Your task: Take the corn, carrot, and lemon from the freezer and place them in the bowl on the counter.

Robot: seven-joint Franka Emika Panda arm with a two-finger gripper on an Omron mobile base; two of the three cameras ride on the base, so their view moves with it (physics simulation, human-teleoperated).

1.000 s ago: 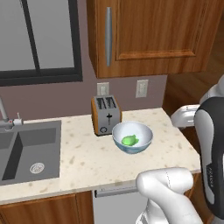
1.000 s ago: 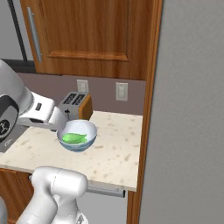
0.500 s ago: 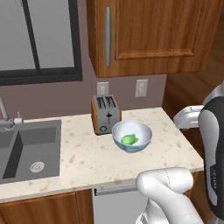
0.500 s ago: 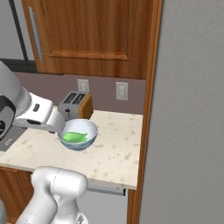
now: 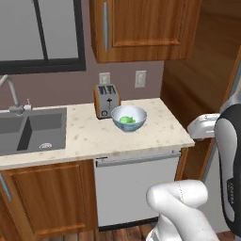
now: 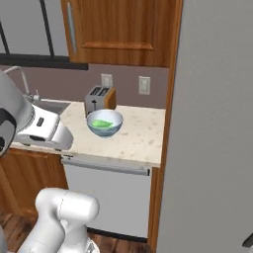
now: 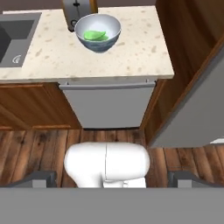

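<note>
The corn [image 7: 95, 35] lies inside the bowl [image 7: 112, 25] on the counter [image 7: 131, 52], just in front of the toaster [image 7: 76, 8], far ahead of the gripper [image 7: 112, 178]. Its jaws stand fully apart, holding nothing, well back from the counter over the wooden floor [image 7: 39, 144]

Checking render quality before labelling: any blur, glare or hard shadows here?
Left base view: soft, even light, no glare, bowl slightly fuzzy. Right base view: counter evenly lit, edges soft. Hand view: sharpest on the corn, faint shadow under the bowl.
</note>
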